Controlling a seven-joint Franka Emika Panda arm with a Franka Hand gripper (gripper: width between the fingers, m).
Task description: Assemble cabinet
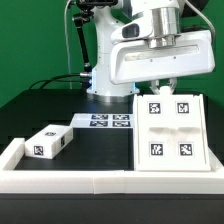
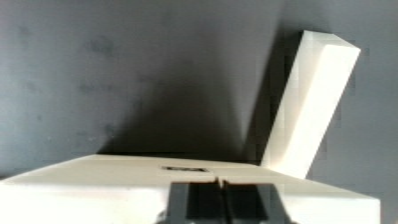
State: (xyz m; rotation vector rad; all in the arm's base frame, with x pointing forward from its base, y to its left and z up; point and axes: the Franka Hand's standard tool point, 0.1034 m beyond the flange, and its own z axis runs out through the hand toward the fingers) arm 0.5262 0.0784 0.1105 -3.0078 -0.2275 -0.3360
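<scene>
The gripper [image 1: 162, 89] hangs just over the far edge of the big white box [image 1: 172, 130]. Its fingers [image 1: 153, 90] point down at that rim. They are pressed together, but from either view I cannot tell whether they touch the box.

In the wrist view a long white slab [image 2: 306, 100] stands tilted against the dark table [image 2: 107, 80]. I cannot tell which piece it belongs to.

The box leans back at the exterior view's right, its near end close to the low white frame [image 1: 100, 180]. A small white block [image 1: 45, 143] sits well apart at the exterior view's left. The marker board [image 1: 110, 121] lies between them, farther back by the arm's base [image 1: 105, 85].

The box's front face carries four black-and-white square tags, and the block has some too. Their patterns are too small to make out.
</scene>
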